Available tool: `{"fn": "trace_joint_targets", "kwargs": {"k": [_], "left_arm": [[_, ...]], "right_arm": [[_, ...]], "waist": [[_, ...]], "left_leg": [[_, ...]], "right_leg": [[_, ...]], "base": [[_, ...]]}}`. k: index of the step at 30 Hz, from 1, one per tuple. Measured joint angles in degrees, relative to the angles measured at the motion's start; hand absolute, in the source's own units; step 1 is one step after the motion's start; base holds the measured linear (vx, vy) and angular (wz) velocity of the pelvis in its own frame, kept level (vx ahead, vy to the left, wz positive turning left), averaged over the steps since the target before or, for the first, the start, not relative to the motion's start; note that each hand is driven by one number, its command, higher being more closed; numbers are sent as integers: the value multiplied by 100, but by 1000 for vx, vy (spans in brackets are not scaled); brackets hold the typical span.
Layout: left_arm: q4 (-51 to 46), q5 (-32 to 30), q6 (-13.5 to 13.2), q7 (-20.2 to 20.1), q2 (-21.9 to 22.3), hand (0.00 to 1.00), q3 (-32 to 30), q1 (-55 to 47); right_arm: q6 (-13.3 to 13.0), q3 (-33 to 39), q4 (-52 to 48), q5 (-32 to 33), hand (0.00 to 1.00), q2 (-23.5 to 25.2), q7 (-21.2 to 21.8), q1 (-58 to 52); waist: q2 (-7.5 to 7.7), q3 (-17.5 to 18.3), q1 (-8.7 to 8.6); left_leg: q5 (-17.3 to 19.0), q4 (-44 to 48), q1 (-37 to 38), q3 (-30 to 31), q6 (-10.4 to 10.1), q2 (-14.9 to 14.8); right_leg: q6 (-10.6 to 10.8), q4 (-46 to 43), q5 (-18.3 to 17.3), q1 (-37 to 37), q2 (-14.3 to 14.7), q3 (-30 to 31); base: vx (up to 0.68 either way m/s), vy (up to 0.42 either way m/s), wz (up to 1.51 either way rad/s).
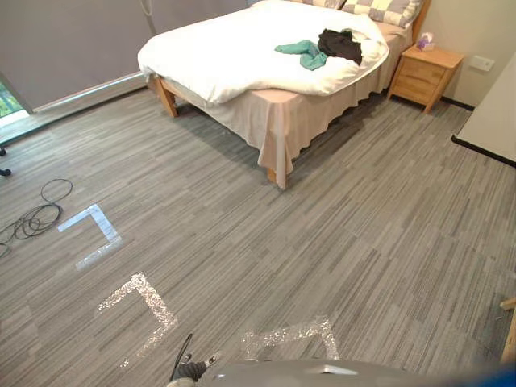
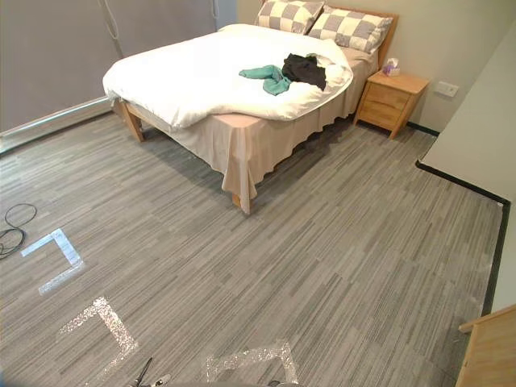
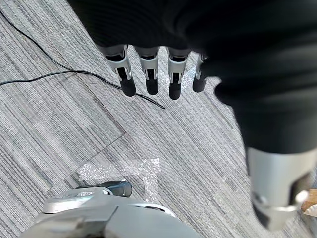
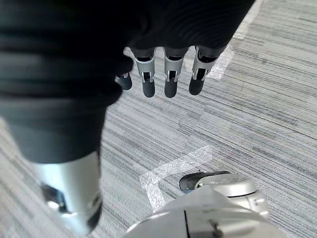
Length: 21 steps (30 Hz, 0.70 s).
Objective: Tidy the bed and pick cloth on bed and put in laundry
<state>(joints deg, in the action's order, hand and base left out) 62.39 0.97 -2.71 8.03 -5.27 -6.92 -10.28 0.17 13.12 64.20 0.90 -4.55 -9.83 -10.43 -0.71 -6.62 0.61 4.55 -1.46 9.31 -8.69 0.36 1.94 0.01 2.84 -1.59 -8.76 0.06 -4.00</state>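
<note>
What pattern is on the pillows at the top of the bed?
The pillows are checked, with pale and grey-tan squares. The right eye view shows them best.

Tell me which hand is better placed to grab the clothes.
Neither yet: left hand and right hand both hang open over the floor, far from the bed. Slight edge right: teal cloth and black cloth lie right of centre ahead.

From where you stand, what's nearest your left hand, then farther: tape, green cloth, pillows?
Right eye view, from the left hand:
1. Tape, on the floor below it.
2. Green cloth, on the bed, middle.
3. Pillows, at the bed's head, farthest.
</note>
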Motion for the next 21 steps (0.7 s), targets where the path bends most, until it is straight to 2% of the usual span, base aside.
{"fn": "trace_joint_targets", "kwargs": {"k": [9, 18, 20, 21], "left_arm": [[198, -56, -3, 83, 7, 0, -67, 133], [198, -176, 7, 49, 14, 0, -150, 193], [195, -213, 7, 18, 33, 0, -235, 220], [194, -212, 7, -28, 24, 0, -234, 223]], "right_arm": [[-25, 139, 141, -2, 0, 8, -51, 157], [-21, 218, 81, 0, 0, 37, -16, 165], [-20, 229, 44, 1, 0, 43, 20, 174], [-20, 273, 12, 2, 0, 66, 26, 176]], "waist": [[-7, -144, 11], [29, -290, 24], [7, -340, 13], [53, -387, 4]], "left_leg": [[-9, -180, 223, -42, 12, -43], [42, -245, 373, -164, -70, -96], [42, -244, 347, -181, -70, -105], [43, -242, 329, -182, -69, -107]], "right_leg": [[84, 220, 18, -219, 69, -42], [160, 206, -37, -294, 117, 0], [71, -108, -187, -109, 118, 2], [74, -516, -392, 102, 103, -3]], "base": [[98, -44, -3], [17, -14, -7], [-15, -7, -5], [0, 0, 0]]}}
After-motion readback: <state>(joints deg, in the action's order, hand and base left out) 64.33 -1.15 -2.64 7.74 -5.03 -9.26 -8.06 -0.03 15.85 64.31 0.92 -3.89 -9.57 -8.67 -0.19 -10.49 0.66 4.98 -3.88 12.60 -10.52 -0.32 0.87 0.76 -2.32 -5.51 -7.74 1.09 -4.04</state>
